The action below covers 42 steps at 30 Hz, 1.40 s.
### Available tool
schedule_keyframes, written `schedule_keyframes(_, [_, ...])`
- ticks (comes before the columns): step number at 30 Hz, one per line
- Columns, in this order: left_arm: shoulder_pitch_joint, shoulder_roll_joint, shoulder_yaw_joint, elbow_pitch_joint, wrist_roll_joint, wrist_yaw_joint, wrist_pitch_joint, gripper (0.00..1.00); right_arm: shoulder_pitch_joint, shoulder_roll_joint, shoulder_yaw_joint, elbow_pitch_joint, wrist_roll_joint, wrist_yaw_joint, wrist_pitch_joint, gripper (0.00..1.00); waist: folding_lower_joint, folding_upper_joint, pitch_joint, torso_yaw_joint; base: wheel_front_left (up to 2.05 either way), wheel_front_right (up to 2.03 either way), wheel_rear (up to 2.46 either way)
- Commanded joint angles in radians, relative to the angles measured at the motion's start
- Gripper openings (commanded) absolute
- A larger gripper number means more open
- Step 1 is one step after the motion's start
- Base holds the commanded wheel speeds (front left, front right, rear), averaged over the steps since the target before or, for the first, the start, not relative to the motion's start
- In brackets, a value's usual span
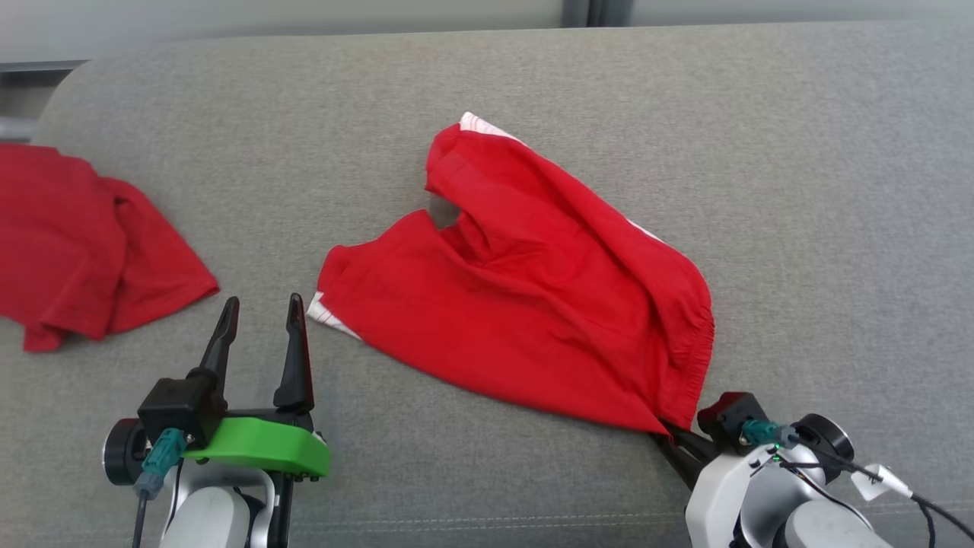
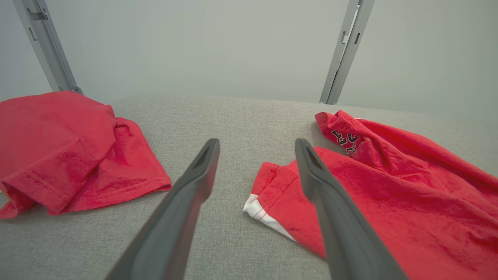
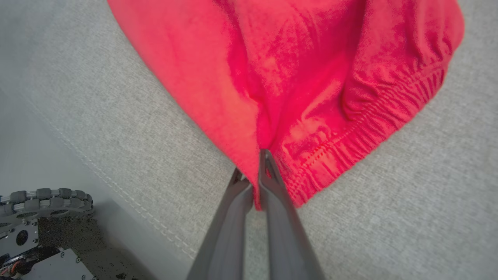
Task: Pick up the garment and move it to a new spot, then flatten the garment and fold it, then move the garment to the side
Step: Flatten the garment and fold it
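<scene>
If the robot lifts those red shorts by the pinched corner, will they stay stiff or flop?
Probably floppy: the red shorts lie in soft folds, so they should hang from the right gripper pinching a corner by the gathered waistband. Likely light: thin cloth. The far leg may drag on the grey cushion.

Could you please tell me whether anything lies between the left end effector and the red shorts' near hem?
Nothing visible does: only bare grey cushion separates the open left end effector from the white-trimmed hem of the red shorts. The other red garment lies off to its left.
</scene>
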Motion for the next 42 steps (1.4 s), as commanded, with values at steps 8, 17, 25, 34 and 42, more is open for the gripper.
schedule_keyframes(8, [-0.011,0.024,0.016,-0.024,0.007,0.014,-0.004,1.0,0.067,-0.093,-0.03,-0.281,0.2,0.0,0.291,0.0,-0.0001,0.0,0.017,-0.079,0.0,0.0,0.0])
schedule_keyframes(17, [-0.028,0.04,0.013,-0.053,0.013,0.02,0.01,1.0,0.05,-0.075,-0.24,-0.522,0.527,0.0,0.542,0.0,-0.0001,0.0,0.044,-0.115,0.0,0.0,0.0])
schedule_keyframes(25, [-0.09,0.028,-0.024,-0.07,0.024,0.004,0.024,1.0,-0.183,-0.031,-0.445,-0.299,0.729,0.0,0.676,0.0,-0.0001,0.0,0.117,-0.074,0.0,0.0,0.0])
schedule_keyframes(34, [-0.165,-0.013,-0.068,-0.039,0.033,-0.025,0.012,1.0,-0.444,0.017,-0.558,0.047,0.699,0.0,0.655,0.0,-0.0001,0.0,0.188,0.003,0.0,0.0,0.0])
schedule_keyframes(42, [-0.191,-0.026,-0.073,-0.01,0.035,-0.036,0.002,1.0,-0.539,0.016,-0.493,0.185,0.647,0.0,0.505,1.0,-0.0001,0.0,0.201,0.027,0.0,0.0,0.0])
